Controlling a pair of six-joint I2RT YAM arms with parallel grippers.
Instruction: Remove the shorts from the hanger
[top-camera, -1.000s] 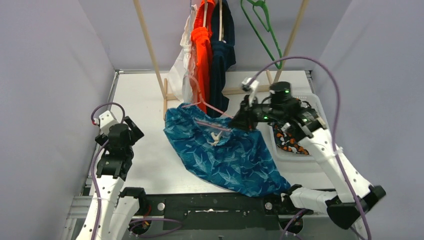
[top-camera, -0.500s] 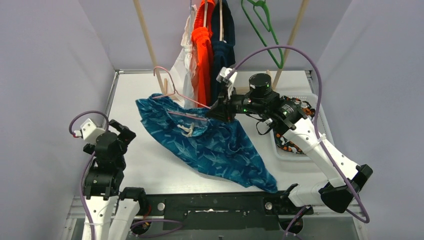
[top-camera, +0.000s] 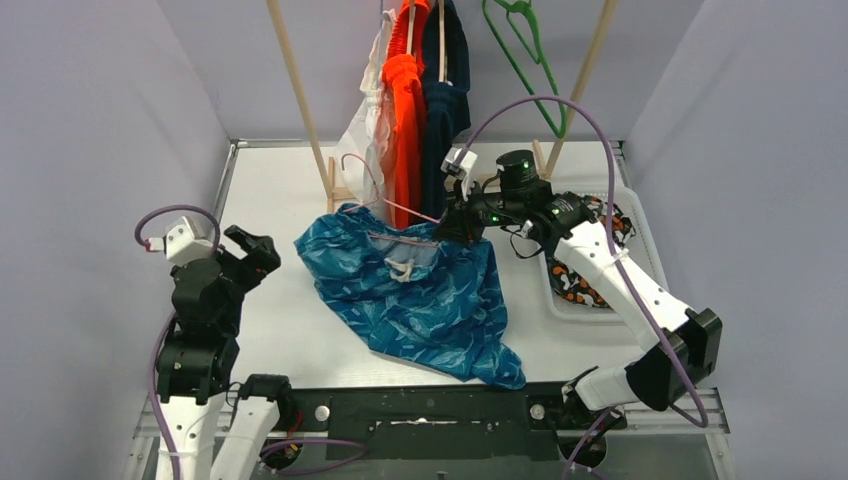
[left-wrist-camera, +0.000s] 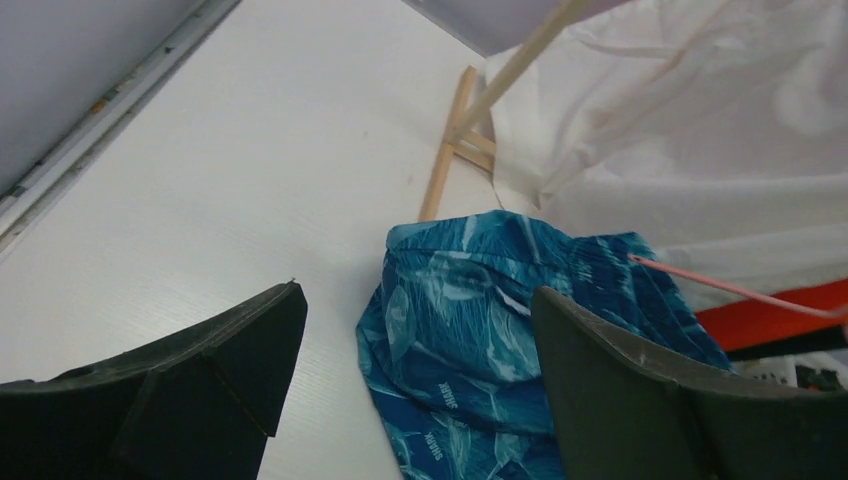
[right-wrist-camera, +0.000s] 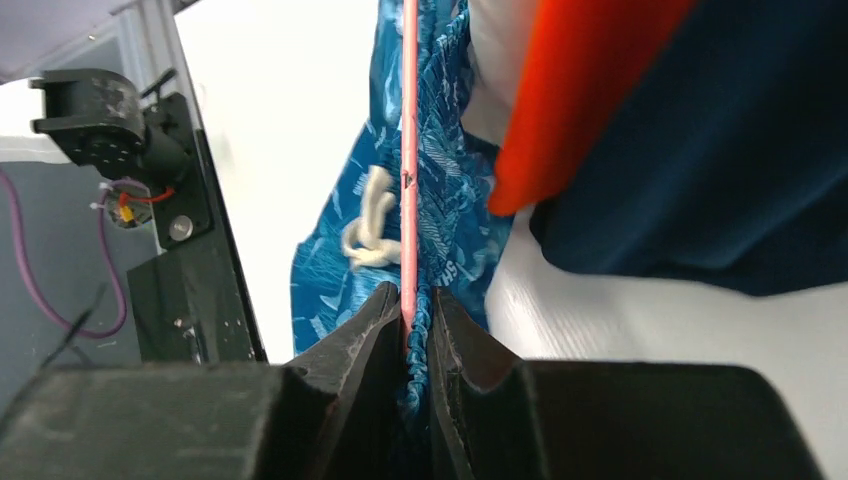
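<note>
— Where are the blue leaf-patterned shorts (top-camera: 420, 300)?
— They hang in the air above the white table (top-camera: 270, 190), just in front of the wooden rack (top-camera: 299, 95). Their waistband is on a pink hanger (top-camera: 395, 207), and the white drawstring (top-camera: 402, 270) is knotted just under it.
— Who holds this hanger?
— The right gripper (right-wrist-camera: 412, 300). Its fingers are pressed together on the pink wire, and some blue fabric is pinched there with it.
— And the left gripper (left-wrist-camera: 415, 300)?
— Its jaws stand far apart and there is nothing between them. It hovers over the table, to the left of the rack's foot, pointed at the near edge of the shorts without touching them.
— What hangs on the rack itself?
— Three pairs side by side: the white shorts (top-camera: 362, 140), the orange shorts (top-camera: 405, 100) and the navy shorts (top-camera: 450, 90).
— And to the right of the rack?
— A white basket (top-camera: 551, 300), with the camouflage shorts (top-camera: 580, 290) inside it.
</note>
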